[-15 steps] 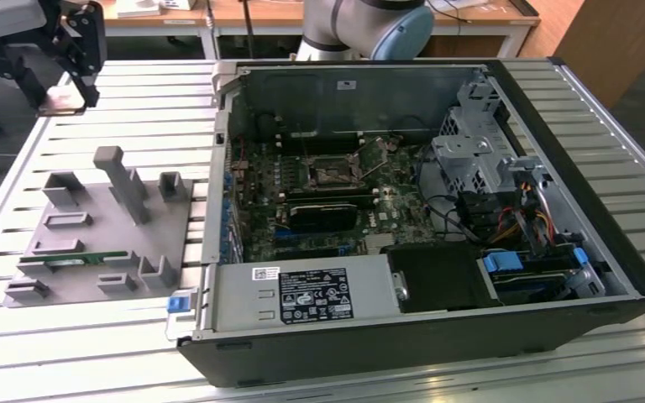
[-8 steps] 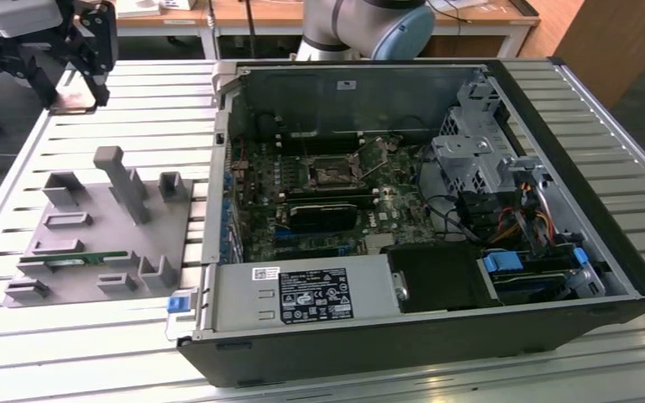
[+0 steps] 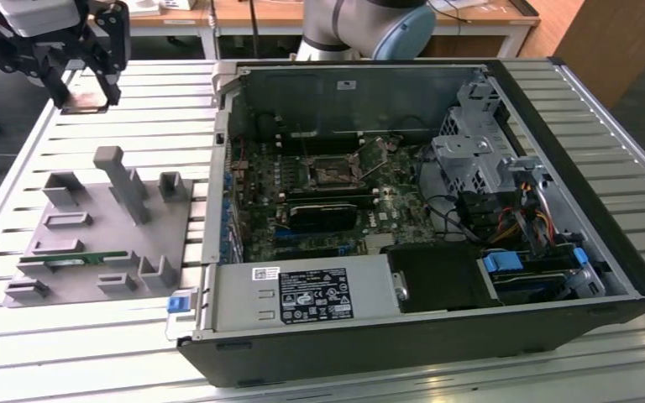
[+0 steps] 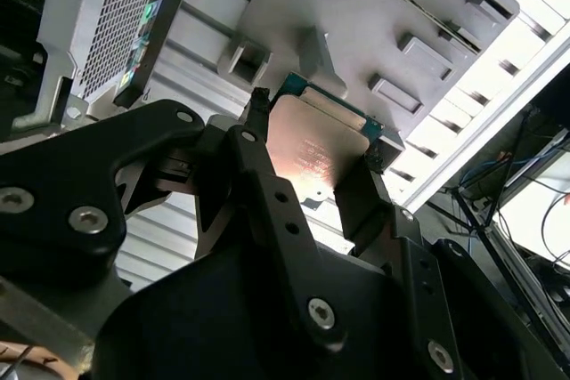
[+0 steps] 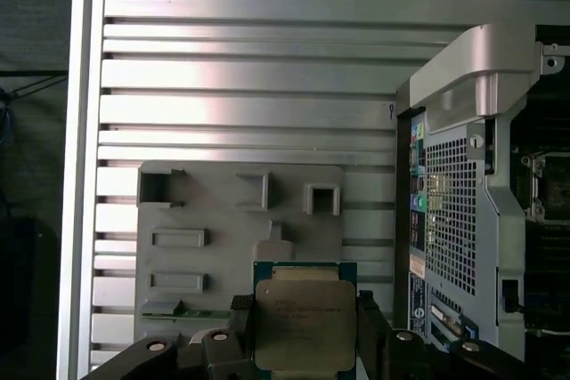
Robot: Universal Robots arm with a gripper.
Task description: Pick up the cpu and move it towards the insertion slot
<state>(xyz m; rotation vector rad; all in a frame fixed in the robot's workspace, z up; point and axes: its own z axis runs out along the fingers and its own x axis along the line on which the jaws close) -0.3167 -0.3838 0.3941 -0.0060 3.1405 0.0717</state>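
The tool (image 5: 305, 331) grips the cpu (image 5: 305, 325) by two opposite edges, raised above the grey tray (image 3: 104, 243). The cpu is a flat square chip with a silvery top and a green rim. Beside the tray on the slatted surface (image 3: 110, 117) lies an open computer case (image 3: 591, 193); the slot (image 3: 331, 170) sits on its board.

My hand (image 5: 305, 327) covers two edges of the cpu (image 5: 305, 325), whose lower edge the first wrist view cuts off. In the exterior view the insertion slot (image 3: 332, 170) is visible on the board in the open case.
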